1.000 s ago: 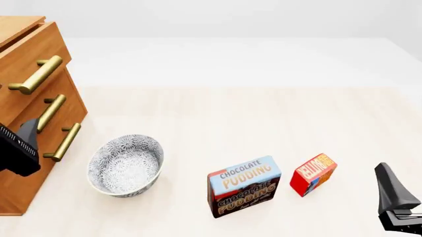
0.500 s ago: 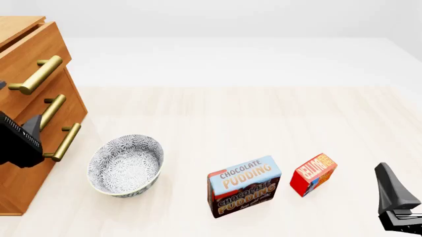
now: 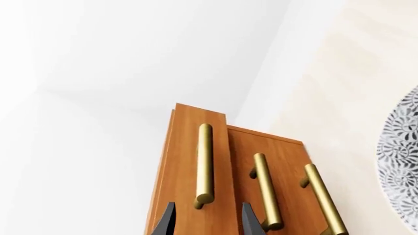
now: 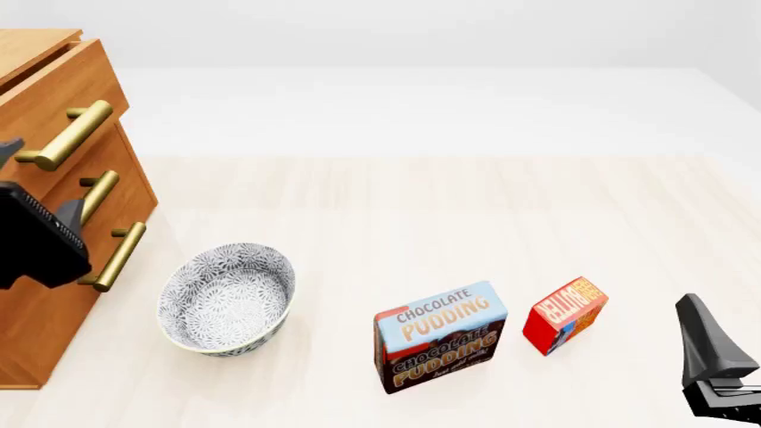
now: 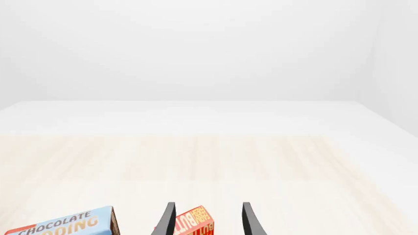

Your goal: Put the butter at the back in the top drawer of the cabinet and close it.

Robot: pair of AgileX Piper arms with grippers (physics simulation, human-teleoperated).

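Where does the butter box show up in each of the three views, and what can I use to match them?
Front view: the butter stands on the table right of centre, near the front edge.
Right wrist view: its top peeks up between the right gripper's fingers.
Left wrist view: not in it.
Shared landmark: the pudding box beside it.

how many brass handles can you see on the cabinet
3. The top drawer's handle is uppermost, the middle handle sits below it, partly behind the left gripper, and the lowest handle is in clear view. None seems hidden.
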